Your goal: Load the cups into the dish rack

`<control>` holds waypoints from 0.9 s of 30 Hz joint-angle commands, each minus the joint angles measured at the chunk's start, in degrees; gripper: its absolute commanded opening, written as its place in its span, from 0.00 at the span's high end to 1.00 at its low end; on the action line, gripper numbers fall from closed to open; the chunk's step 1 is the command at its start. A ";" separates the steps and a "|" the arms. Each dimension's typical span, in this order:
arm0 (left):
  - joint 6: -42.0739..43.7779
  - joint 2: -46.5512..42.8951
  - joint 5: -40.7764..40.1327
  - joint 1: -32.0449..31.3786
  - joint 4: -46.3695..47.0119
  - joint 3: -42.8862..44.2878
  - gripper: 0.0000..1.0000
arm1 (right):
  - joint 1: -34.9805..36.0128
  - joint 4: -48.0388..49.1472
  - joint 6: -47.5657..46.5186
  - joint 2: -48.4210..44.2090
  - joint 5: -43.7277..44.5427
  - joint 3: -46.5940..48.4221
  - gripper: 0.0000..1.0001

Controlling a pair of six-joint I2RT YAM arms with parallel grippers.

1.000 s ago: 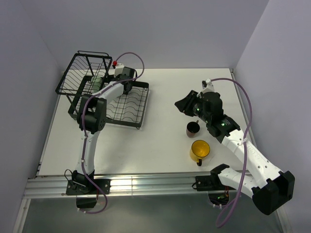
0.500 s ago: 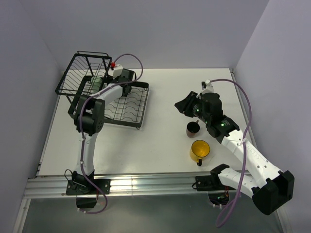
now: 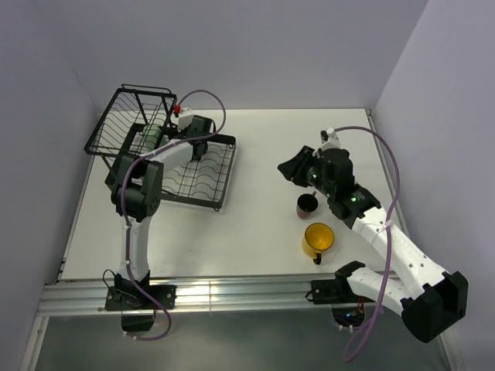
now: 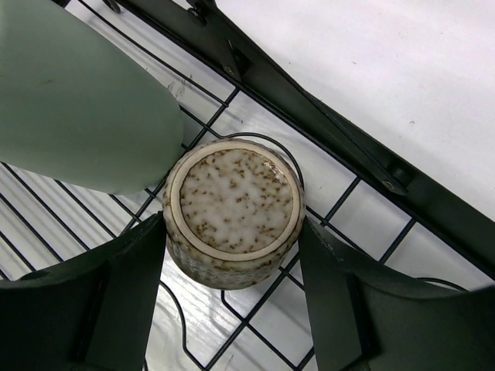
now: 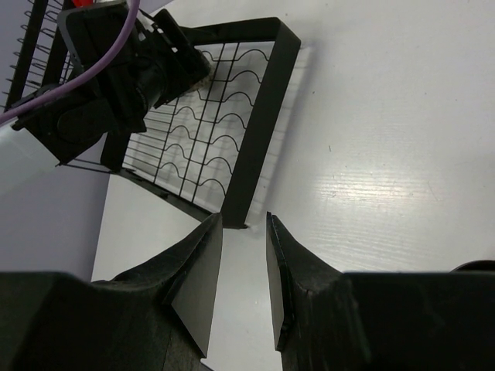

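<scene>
Over the last second nothing near my right pincer has moved. The yellow mug (image 3: 317, 239) and brown mug (image 3: 307, 204) stand on the surface (image 3: 255, 232), and my right pincer (image 5: 244, 263) hangs above them, slightly spread and empty. Farther off, my left elbow has swung outward and the wrist has slid along the rack (image 4: 325, 127), which seems nudged a little leftward with it. My left pincer (image 4: 230, 247) has kept the same width and pinches the speckled cup (image 4: 232, 202) on both sides. The cup sits upside down on the wires, just beside the green tumbler (image 4: 73, 93). I judge the second cup is as good as placed, with release next and two mugs left.

The yellow mug is glossy, round and handled, and the brown one is smaller and dark. The rack is thin black wire with wavy slots inside a flat metal frame. The speckled cup looks like glazed stoneware with ribbed sides, a cream base flecked brown and a raised foot ring. The tumbler is smooth, matte and pale.
</scene>
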 commanded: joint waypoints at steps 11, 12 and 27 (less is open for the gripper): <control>-4.55 -10.27 0.19 -2.87 7.59 -7.44 1.00 | -0.47 2.72 -1.36 -2.11 0.52 -0.77 0.63; -4.47 -10.45 0.89 -2.96 8.02 -7.88 1.00 | -0.47 2.64 -1.36 -2.02 0.60 -0.77 0.63; -1.84 -5.62 7.92 -4.28 11.10 -5.33 1.00 | -0.47 1.49 -2.68 -2.63 1.75 -0.15 0.63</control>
